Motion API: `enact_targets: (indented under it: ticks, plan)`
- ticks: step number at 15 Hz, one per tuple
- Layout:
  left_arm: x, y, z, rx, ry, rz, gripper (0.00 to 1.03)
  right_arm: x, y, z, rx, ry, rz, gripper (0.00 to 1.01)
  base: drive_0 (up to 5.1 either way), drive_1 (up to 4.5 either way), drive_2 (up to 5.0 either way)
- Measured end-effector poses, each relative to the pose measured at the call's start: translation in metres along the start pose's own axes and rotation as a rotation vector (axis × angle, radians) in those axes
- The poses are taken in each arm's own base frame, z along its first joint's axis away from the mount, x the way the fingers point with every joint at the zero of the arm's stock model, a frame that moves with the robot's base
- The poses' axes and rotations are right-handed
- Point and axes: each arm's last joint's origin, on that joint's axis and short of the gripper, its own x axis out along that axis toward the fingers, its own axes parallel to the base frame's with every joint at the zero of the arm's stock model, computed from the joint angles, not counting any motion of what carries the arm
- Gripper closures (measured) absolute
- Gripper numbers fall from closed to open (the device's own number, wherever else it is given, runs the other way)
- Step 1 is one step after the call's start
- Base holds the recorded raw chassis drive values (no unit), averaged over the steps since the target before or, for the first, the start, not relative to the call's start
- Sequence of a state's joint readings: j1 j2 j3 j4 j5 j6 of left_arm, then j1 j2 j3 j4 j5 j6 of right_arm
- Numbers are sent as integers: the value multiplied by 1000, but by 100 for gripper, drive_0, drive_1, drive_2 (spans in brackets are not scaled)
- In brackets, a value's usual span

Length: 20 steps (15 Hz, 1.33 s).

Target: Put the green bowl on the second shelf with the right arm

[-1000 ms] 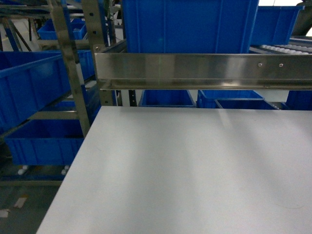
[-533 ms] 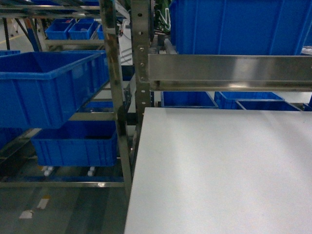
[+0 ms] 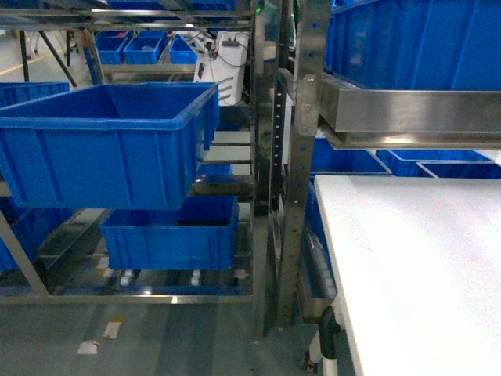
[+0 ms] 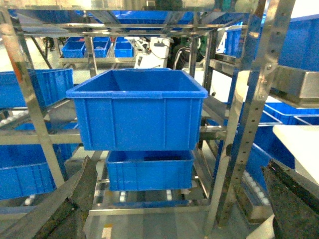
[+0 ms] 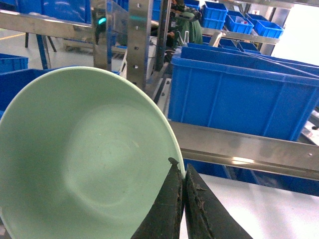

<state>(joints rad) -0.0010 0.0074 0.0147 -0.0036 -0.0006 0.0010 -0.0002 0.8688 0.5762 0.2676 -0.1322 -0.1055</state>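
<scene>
In the right wrist view the pale green bowl (image 5: 84, 159) fills the left half of the picture, tilted with its inside facing the camera. My right gripper (image 5: 181, 167) is shut on its rim, one black finger inside and one outside. Beyond the bowl runs the steel front rail of the second shelf (image 5: 244, 149), carrying a large blue crate (image 5: 239, 89). In the head view the second shelf (image 3: 407, 113) is at the upper right; neither bowl nor grippers appear there. My left gripper (image 4: 179, 209) stands open, holding nothing, facing another rack.
The white tabletop (image 3: 415, 258) lies under the shelf rail. Perforated steel uprights (image 3: 301, 157) stand at its left edge. Left of them a neighbouring rack holds a big blue crate (image 3: 109, 145) above a lower crate (image 3: 168, 235). Grey floor (image 3: 156, 337) is below.
The head view has swung left: the tabletop and shelf rail slid to the right side, and the neighbouring rack with its blue crates came into view.
</scene>
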Motion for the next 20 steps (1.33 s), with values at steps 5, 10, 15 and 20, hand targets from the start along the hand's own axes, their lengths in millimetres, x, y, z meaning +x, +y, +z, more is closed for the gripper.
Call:
enact_targets:
  ticks: [5,10,15,20]
  plan:
    - [0,0,0,0,1,0,5,0,0,0,0,1,1,99,-499,247,247]
    - [0,0,0,0,0,0,5,0,0,0,0,0,0,99,-496,249,249]
    - [0,0,0,0,2,2,5,0,0,0,0,1,0,99,-496,249,249]
    - [0,0,0,0,1,0,5,0,0,-1,1,5,1,99,-496,249,249]
